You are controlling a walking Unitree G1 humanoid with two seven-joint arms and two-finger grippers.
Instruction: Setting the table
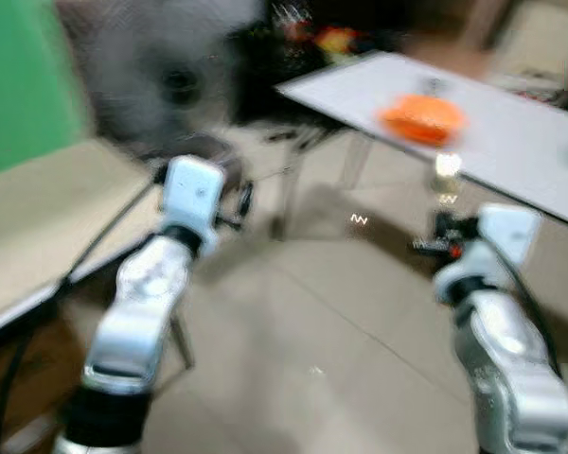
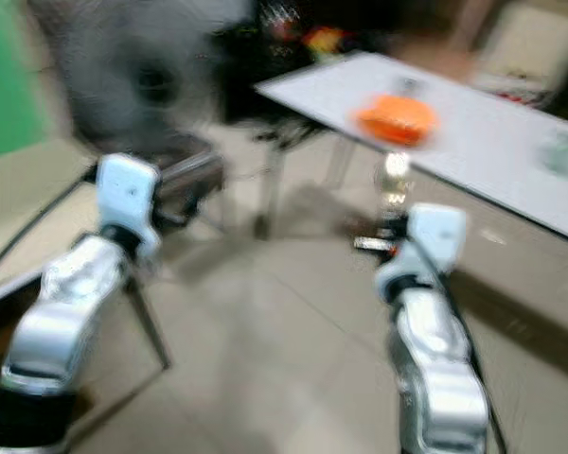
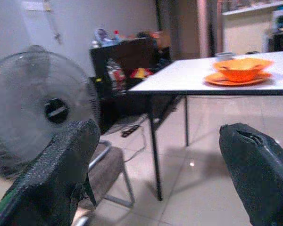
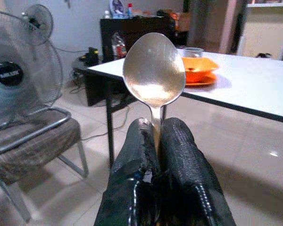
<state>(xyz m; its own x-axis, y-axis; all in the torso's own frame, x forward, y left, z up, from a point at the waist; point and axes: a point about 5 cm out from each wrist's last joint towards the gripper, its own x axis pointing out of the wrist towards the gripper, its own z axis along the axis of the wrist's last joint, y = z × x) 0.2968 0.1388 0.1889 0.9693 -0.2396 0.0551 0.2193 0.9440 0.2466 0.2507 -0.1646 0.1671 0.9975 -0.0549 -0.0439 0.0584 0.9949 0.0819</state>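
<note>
My right gripper is shut on the handle of a metal spoon, whose bowl stands upright above the fingers. The spoon glints above the right wrist in the blurred head views. My left gripper is open, its two black fingers wide apart with nothing between them. Ahead stands a white table carrying an orange bowl on an orange plate; a grey cup sits behind the bowl. Both grippers are short of the table, over the floor.
A large standing fan and a metal-framed chair stand to the left. A dark cabinet with clutter lies behind the table. A beige surface runs along my left. Tiled floor lies between me and the table.
</note>
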